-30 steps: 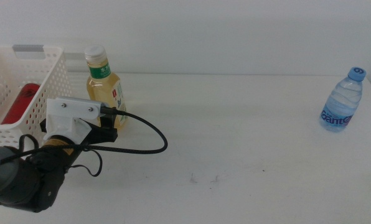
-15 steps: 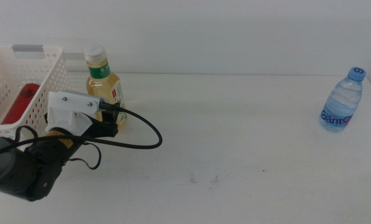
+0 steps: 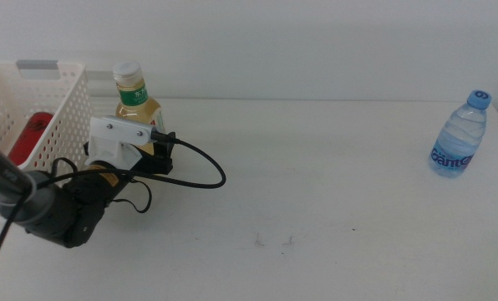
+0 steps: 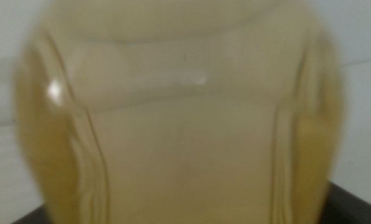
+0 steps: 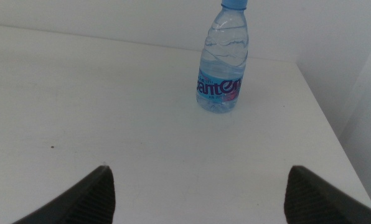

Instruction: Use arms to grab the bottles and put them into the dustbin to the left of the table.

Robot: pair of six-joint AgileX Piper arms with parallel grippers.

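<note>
Middle view: the yellow-liquid bottle (image 3: 138, 109) is being pressed close by the left gripper (image 3: 153, 150), beside the dustbin (image 3: 32, 117); its jaws are open. The right gripper (image 5: 198, 186) is being held open, facing the water bottle (image 5: 225, 62).

The water bottle (image 5: 225, 57) carries a blue label reading roughly "Ganten"; print on the yellow bottle's (image 3: 139, 109) green label is illegible.

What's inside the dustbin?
A red can lies inside the dustbin, showing through its open top. The dustbin's wall and the left arm hide the rest of the inside, so anything else there cannot be seen.
</note>
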